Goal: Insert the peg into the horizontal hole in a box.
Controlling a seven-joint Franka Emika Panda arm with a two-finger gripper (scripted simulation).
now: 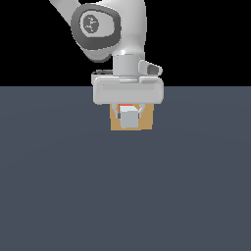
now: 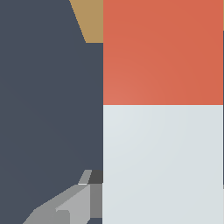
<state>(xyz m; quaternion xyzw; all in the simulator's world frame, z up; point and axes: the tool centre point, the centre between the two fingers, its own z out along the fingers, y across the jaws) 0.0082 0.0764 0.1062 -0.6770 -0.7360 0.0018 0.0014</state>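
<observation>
Exterior view: arm point(image 1: 105, 29) reaching down from 12 o'clock, wrist block horizontal above the box point(image 1: 147, 122). Gripper point(image 1: 129, 113) hanging just below it, pinching the peg point(image 1: 129, 118) between its two fingers point(image 1: 119, 113). Peg seen end-on: pale grey-white end face toward the camera, thin strip of red-orange visible at its 12 o'clock edge. Peg held level, directly in front of the tan box face, near the middle of that face. Box sitting on the dark grey-blue floor point(image 1: 122, 196); only its edges showing around the gripper and peg at 3, 6 and 9 o'clock. Hole hidden behind the peg; cannot tell whether the red end has entered it.

Wrist view: peg point(image 2: 162, 109) filling most of the picture, red-orange section adjoining the grey-white section along a straight line. Corner of the box point(image 2: 89, 19) showing beyond the red end. One grey finger point(image 2: 74, 205) pressed against the grey-white section's side. Floor point(image 2: 43, 109) beside it.
</observation>
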